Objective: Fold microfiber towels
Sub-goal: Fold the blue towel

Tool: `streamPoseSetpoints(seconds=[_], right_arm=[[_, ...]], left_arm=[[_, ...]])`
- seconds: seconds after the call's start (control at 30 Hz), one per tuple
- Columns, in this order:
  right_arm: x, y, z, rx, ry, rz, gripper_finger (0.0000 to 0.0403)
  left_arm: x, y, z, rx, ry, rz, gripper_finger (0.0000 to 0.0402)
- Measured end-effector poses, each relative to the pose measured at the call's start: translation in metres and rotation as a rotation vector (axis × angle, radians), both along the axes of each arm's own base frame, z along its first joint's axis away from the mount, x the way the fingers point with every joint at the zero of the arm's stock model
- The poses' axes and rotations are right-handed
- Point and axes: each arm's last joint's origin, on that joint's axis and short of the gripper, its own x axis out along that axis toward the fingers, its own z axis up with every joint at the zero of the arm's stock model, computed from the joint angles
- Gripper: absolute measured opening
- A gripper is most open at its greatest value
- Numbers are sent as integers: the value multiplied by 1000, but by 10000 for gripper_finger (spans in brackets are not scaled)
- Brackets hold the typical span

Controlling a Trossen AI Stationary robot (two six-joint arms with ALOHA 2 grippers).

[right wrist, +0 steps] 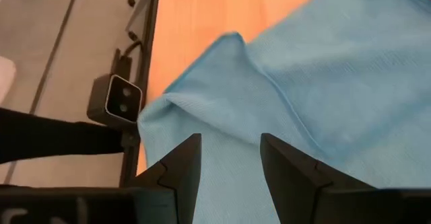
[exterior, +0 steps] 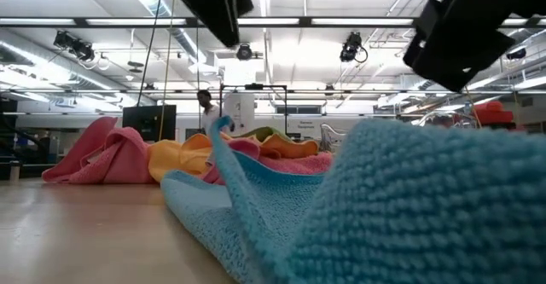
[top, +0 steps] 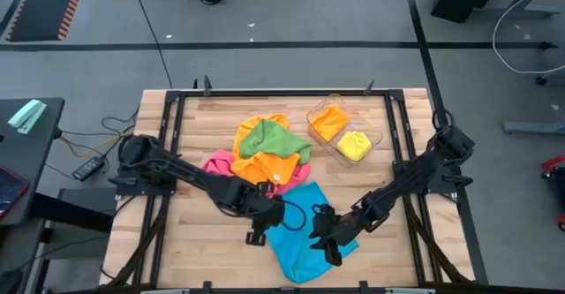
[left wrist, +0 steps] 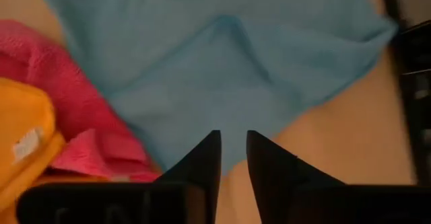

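We have the blue towel [top: 300, 237] pulled clear of the pile [top: 265, 153] for folding; left pincer [left wrist: 231, 158] slightly spread, right pincer [right wrist: 229, 163] spread, both empty above it.

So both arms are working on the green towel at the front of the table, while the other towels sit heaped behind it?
Not green: the towel under both grippers is the blue towel, as the high view shows. The left gripper and right gripper are over it, the heap behind.
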Motion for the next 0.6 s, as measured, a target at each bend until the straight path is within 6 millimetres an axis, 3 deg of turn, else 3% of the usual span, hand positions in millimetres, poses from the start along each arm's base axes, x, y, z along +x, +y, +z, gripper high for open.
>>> streamPoseSetpoints(seconds=[0.27,0.6], right_arm=[[45,15,4,-58,-53,97,161],[89,19,5,-184,-117,177,161]], left_arm=[[-26,-19,23,-72,-5,34,49],[-64,-22,52,-98,43,69,28]])
